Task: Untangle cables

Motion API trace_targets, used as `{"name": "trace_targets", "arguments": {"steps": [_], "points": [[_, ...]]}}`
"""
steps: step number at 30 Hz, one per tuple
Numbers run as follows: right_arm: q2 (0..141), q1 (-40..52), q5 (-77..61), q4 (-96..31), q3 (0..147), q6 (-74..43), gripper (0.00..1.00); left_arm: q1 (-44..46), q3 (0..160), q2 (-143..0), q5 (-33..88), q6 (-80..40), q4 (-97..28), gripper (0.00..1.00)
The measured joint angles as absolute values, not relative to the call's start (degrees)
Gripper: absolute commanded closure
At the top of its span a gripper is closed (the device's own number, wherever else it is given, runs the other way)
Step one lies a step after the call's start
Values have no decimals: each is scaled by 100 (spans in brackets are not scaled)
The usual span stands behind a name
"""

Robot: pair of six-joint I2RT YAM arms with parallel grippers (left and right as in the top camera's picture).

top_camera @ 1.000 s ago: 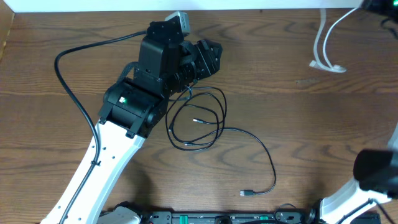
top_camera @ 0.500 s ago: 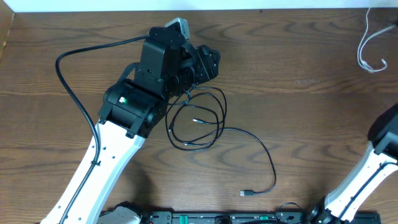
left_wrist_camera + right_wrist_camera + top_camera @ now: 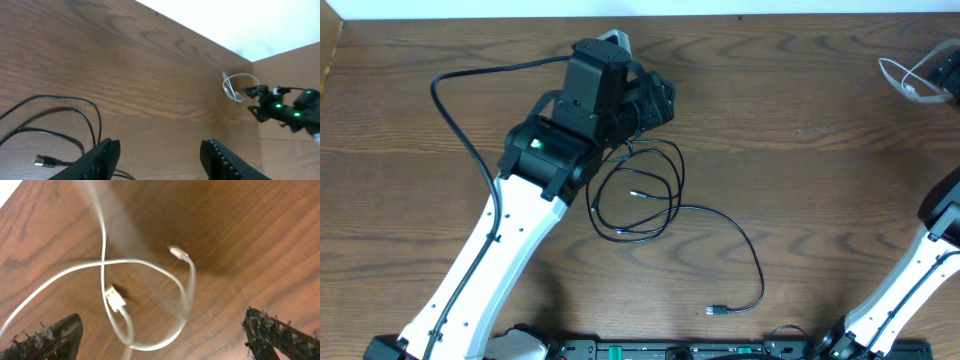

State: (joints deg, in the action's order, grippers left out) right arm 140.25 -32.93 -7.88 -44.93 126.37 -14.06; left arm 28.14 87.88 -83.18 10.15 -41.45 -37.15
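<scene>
You see a dark brown table [image 3: 820, 180] with wavy wood grain. The black cable [image 3: 679, 178] sits near centre and the white cable [image 3: 103, 262] at 2 o'clock. The left arm [image 3: 490, 260] is white with a black head and a small green light [image 3: 533, 143].

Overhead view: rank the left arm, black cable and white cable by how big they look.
1. left arm, by far the largest.
2. black cable, loose loops plus a long tail.
3. white cable, a small loop near the right edge, clearly smallest.
</scene>
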Motion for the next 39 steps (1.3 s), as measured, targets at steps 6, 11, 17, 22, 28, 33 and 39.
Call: {"name": "trace_targets", "arguments": {"steps": [6, 11, 17, 22, 28, 33, 39], "points": [[12820, -3271, -2043, -5924, 12634, -1061, 1, 2814, 8788, -8409, 1212, -3000, -4069, 43], [11697, -2707, -2714, -6923, 12682, -620, 1, 2818, 8796, -8991, 1479, -2300, -5113, 43], [11633, -2128, -2554, -7417, 12702, -410, 1, 2825, 8788, -9942, 1601, -1820, -5553, 49], [11651, -2099, -2397, -7658, 12700, -360, 9, 2985, 8788, -10744, 1619, -1822, -4751, 58], [11651, -2097, -2246, -7870, 12700, -357, 9, 3444, 8788, -11622, 1146, -2300, -4431, 62], [11653, -2097, -2097, -7909, 12700, -357, 9, 3747, 8788, -11952, 746, -2506, -4436, 65], [11653, -2097, -2078, -7948, 12700, -357, 9, 4001, 8774, -11970, 386, -2657, -4447, 69]]}}
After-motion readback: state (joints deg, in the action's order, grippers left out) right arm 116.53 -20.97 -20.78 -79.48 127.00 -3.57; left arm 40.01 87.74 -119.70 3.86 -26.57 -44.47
